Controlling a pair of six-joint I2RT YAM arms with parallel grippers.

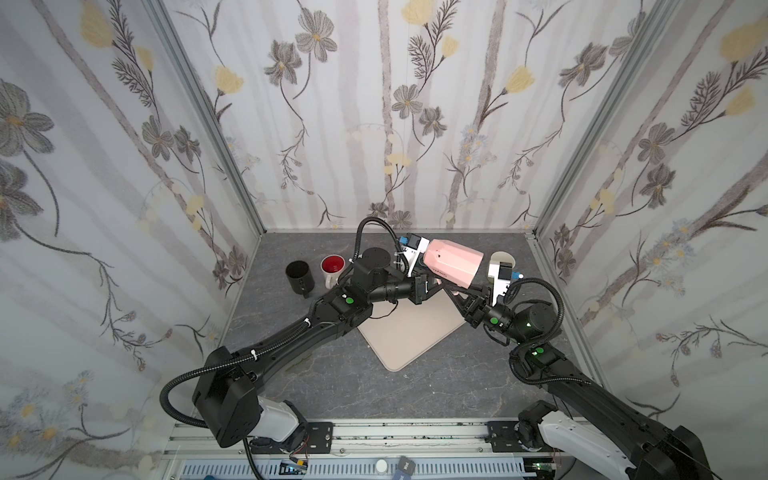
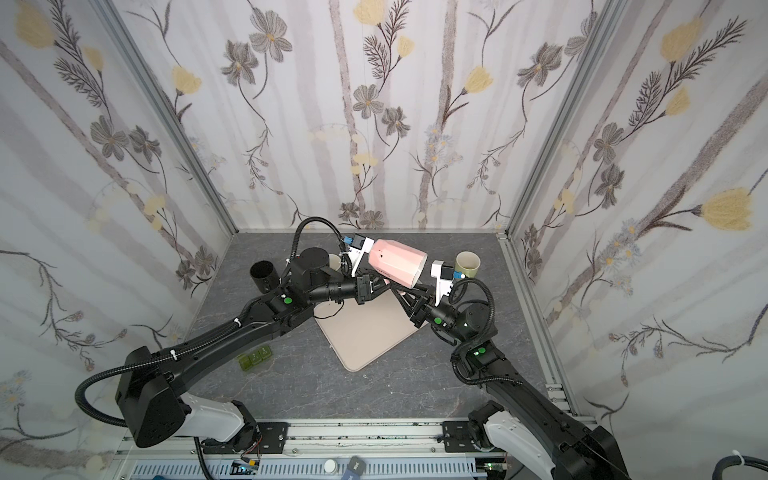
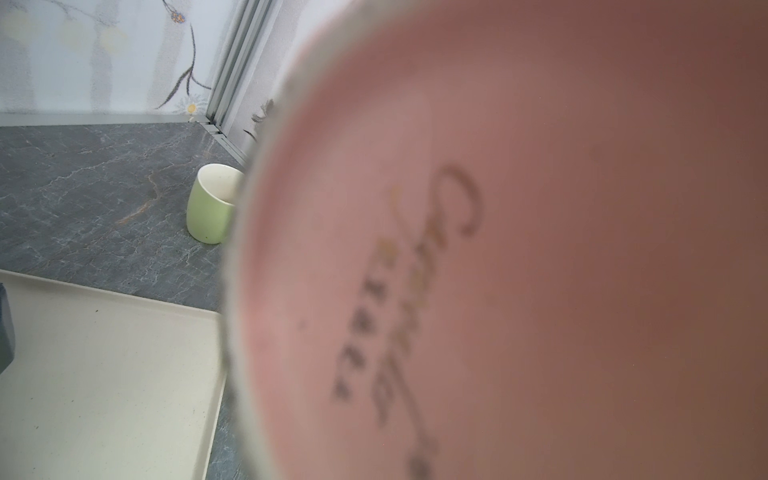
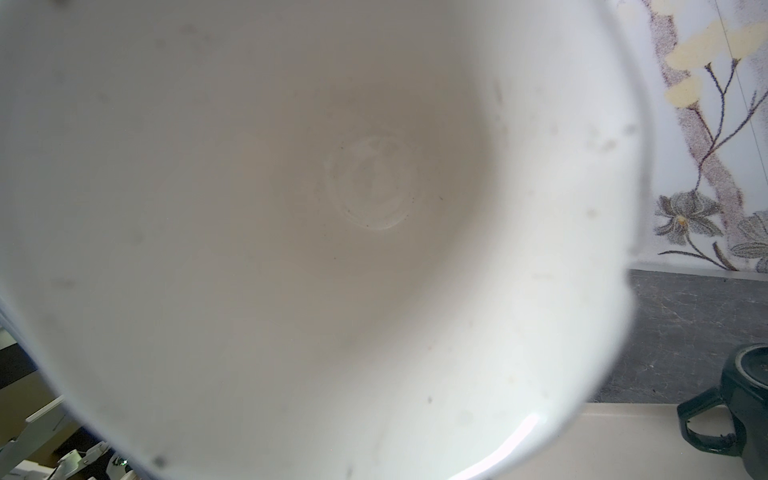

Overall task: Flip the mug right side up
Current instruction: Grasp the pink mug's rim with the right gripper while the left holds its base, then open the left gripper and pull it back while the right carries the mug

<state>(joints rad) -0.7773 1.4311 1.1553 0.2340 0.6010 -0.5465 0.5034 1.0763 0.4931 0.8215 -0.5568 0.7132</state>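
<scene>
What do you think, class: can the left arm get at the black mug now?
Probably not yet. The left gripper is shut on the pink mug, held above the tray. The black mug stands clear beside that arm, so it could likely reach once freed.

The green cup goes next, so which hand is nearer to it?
Right. The right hand is under the pink mug's open end, on the green cup's side; the left hand is under the mug's base end, farther from the cup.
</scene>
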